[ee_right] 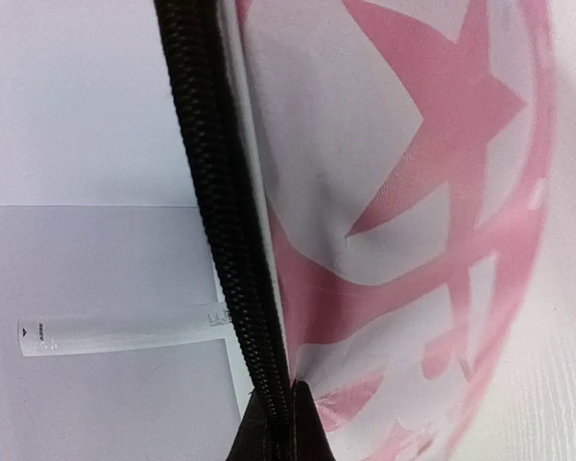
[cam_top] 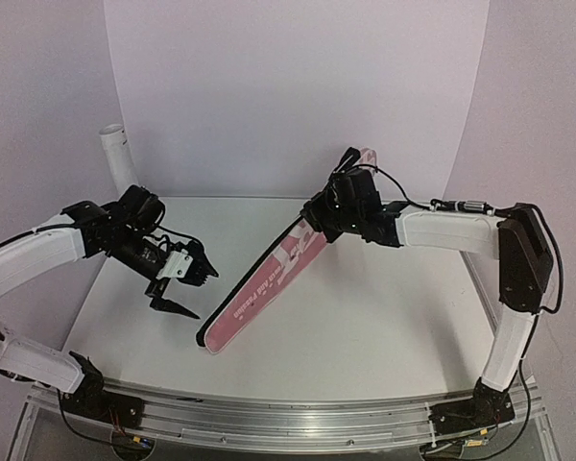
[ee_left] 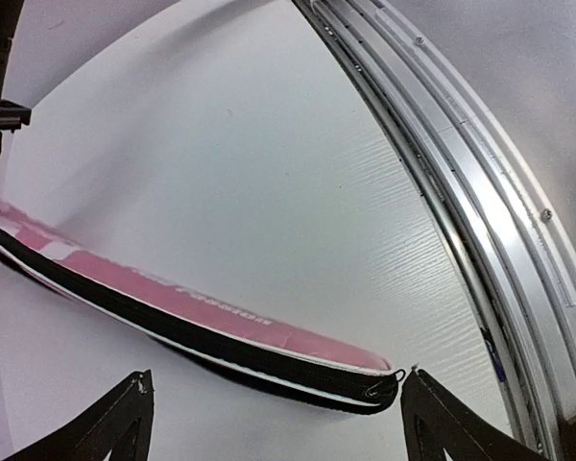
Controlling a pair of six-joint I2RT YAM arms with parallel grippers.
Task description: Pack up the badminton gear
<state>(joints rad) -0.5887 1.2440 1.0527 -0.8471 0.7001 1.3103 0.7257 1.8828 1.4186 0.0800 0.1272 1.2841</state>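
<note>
Pink fabric bag (cam_top: 269,279), long, white lettering, black zip (ee_right: 226,240) down one edge. Qty 1. Posn: slanted across worktop (cam_top: 384,327), upper end raised at back-right, lower end held off surface at front-centre. Kept at that tilt prob. for lifting or re-siting, w/ weight borne by grip, not surface.

R tool (cam_top: 328,213): clamped shut on upper end of bag, at zip edge. Thin fabric there, hence near-total closure. Wrist view filled w/ pink star print and zip; two dark fingers (ee_right: 274,427) showing at bottom.

L tool (cam_top: 200,293): spread wide, gripping nothing. Hovering well above worktop, just beside lower end of bag. In wrist view, tip of bag seen between the two fingers (ee_left: 134,413), close to one; touching or not, cannot tell. Stationed there prob. to steady or take over that end.

Rackets, shuttlecocks: none visible in any view. Presumably inside bag, going by zip closed along the run seen; not confirmable. If so, packing near done.

Tube (cam_top: 118,158): white, standing w/ slight lean at back-left, well apart from bag. Not touched by either tool.

Rail (ee_left: 461,192): metal, along near edge of worktop, by arm bases.
</note>
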